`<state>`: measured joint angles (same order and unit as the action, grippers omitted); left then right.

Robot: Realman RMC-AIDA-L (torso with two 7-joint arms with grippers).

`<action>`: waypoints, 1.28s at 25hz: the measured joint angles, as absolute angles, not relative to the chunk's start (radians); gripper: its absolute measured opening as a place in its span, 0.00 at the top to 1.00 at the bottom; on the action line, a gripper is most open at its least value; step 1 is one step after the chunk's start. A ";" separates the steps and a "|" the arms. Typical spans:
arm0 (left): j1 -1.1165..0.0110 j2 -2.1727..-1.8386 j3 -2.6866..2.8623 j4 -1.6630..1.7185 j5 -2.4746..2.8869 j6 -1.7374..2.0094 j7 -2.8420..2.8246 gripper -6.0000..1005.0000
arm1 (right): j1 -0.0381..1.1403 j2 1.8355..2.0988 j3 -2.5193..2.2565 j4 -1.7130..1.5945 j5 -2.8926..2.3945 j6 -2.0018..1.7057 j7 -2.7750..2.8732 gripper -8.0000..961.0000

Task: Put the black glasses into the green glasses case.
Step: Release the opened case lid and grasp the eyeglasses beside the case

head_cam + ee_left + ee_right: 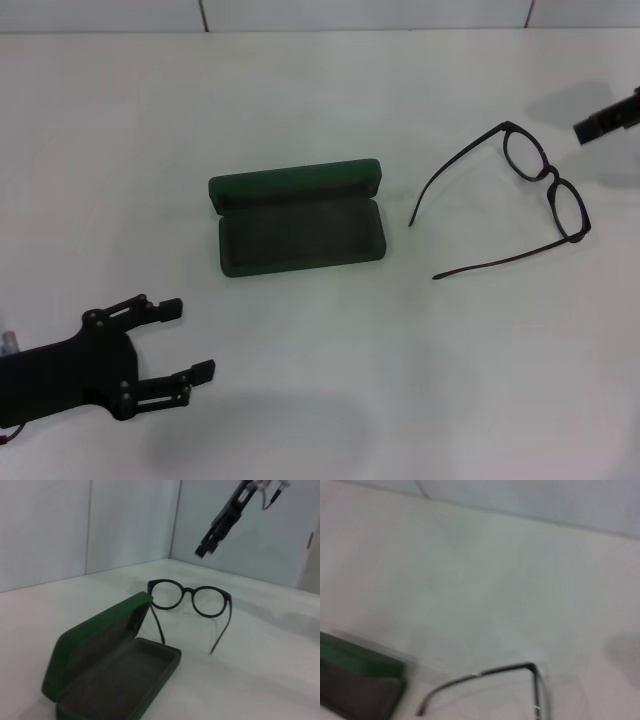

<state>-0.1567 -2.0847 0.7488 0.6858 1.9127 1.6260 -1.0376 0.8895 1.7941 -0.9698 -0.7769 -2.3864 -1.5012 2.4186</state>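
The black glasses (535, 190) lie open on the worktop (320, 400), right of the open green glasses case (298, 222); temples point left toward it. The right end effector (606, 118) hovers just beyond their far-right end, clearly the nearer arm, its spread impossible to tell; the left end effector (180, 342) waits near-left, fingers wide.

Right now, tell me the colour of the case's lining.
Dark grey-green, inside the green glasses case; it shows best in the left wrist view.

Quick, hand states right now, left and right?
Left hand: open, holding nothing, low over the table near the green glasses case.
Right hand: above the black glasses, not touching; open or closed cannot be told.
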 joint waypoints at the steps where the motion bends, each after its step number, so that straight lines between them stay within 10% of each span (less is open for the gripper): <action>1: -0.162 -2.085 0.749 0.683 1.920 1.626 -1.036 0.14 | 0.894 1.810 -0.970 -0.777 -2.429 -1.482 2.439 0.09; 15: -0.189 -2.085 0.749 0.663 1.943 1.629 -1.035 0.14 | 0.899 1.980 -0.991 -0.731 -2.548 -1.268 2.493 0.10; 32: -0.207 -2.084 0.749 0.630 1.944 1.619 -1.022 0.14 | 0.903 1.988 -1.032 -0.655 -2.551 -1.187 2.493 0.17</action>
